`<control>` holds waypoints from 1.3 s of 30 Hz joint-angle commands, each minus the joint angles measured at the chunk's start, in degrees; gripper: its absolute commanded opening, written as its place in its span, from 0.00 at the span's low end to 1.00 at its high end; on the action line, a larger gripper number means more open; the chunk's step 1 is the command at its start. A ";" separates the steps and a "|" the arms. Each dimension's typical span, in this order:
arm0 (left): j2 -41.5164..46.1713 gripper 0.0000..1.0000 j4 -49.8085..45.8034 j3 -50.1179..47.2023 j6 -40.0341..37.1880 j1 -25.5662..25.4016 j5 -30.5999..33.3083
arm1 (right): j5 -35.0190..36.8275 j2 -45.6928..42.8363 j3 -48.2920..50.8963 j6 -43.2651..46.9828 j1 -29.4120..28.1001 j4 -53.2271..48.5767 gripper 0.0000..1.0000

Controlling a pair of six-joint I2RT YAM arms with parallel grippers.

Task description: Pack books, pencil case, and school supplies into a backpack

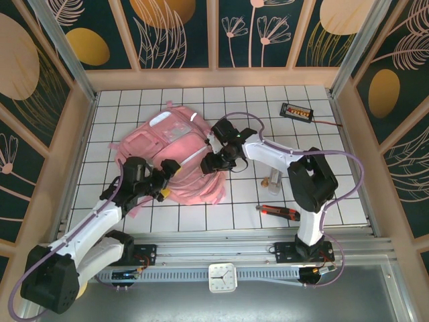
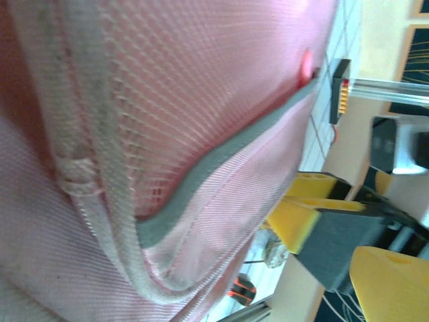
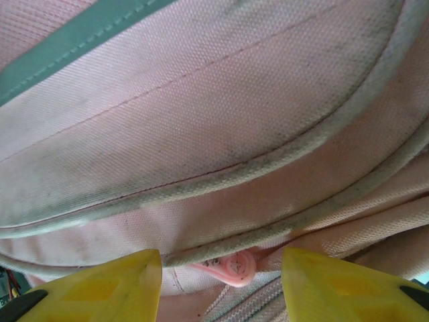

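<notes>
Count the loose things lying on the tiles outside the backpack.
4: a black box far right, a small brown object and a clear case mid-right, a red-and-black tool near the front. The backpack may hide more.

Right hand (image 3: 220, 267) is half open; left hand (image 1: 164, 184) reaches forward.

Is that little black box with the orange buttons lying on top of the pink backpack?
No, the black box lies on the tiled table at the far right, apart from the backpack.
</notes>
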State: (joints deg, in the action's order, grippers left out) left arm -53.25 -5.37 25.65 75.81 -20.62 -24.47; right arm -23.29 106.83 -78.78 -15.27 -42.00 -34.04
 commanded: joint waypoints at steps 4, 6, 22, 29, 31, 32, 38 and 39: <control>2.94 0.99 1.58 1.89 6.24 0.32 -2.51 | -0.62 0.88 -0.97 0.94 -0.37 1.74 0.51; 2.03 0.99 2.65 0.57 6.65 0.32 -2.33 | -1.01 1.17 -0.87 0.94 -0.32 1.79 0.49; -6.33 0.40 8.32 -1.15 4.21 0.31 -2.38 | -1.62 2.61 -1.99 4.85 0.07 3.40 0.47; -6.42 0.42 9.15 -1.63 4.63 0.38 -2.74 | -4.22 0.03 4.26 5.45 -0.30 7.88 0.47; -6.34 0.43 8.87 -1.65 4.44 0.56 -3.10 | -4.05 -0.60 5.50 5.95 -0.29 8.20 0.47; -6.26 0.43 8.84 -1.69 4.35 0.65 -3.29 | -4.17 -0.69 5.70 6.54 -0.36 8.08 0.47; -5.17 0.49 7.46 -1.66 3.74 1.69 -3.88 | -1.01 -1.73 5.92 11.01 -2.99 5.59 0.46; -5.19 0.57 7.04 -1.36 3.44 1.77 -3.91 | 0.09 -1.71 5.92 11.90 -3.62 4.93 0.46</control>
State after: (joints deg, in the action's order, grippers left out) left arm -59.46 -1.48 23.66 79.83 -19.38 -26.50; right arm -23.68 106.87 -74.08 -7.25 -42.78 -26.55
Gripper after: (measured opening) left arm 0.557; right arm 0.460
